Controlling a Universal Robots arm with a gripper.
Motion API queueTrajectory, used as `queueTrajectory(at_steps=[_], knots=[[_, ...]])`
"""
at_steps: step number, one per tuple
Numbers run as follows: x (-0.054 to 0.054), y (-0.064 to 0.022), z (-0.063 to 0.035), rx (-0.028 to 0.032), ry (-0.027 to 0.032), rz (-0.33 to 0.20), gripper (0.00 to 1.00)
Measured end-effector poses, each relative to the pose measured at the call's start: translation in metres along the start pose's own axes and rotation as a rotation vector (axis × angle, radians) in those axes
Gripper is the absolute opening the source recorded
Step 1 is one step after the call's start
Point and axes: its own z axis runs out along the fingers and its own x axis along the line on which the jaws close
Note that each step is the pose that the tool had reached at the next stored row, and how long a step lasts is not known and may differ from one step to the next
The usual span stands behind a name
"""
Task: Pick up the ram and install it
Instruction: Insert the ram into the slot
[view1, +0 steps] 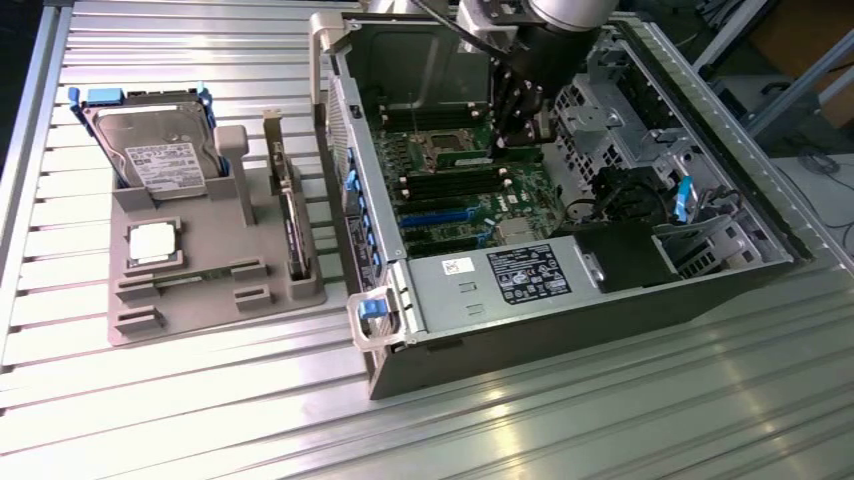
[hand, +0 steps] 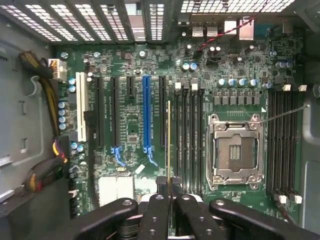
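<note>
The ram shows edge-on as a thin stick in the wrist view, clamped between my fingers. My gripper is shut on it. The stick hangs over the black memory slots next to the empty CPU socket, lined up along them. Whether it touches a slot I cannot tell. In the exterior view my gripper reaches down into the open computer case, just above the green motherboard.
A grey holder on the exterior view's left carries a hard drive, a silver CPU chip and an upright expansion card. Inside the case are the power supply, drive cages, a blue slot and cables.
</note>
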Motion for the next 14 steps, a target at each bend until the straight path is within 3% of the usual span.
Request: queueTrajectory(at_steps=[5,9,14], knots=[[-0.012,0.0055,0.0162,0.0000,0.0002,0.000,0.12],[-0.016,0.0067,0.0363,-0.0001,0.0002,-0.003,0.12],[-0.016,0.0078,0.0464,-0.0002,0.0003,-0.005,0.12]])
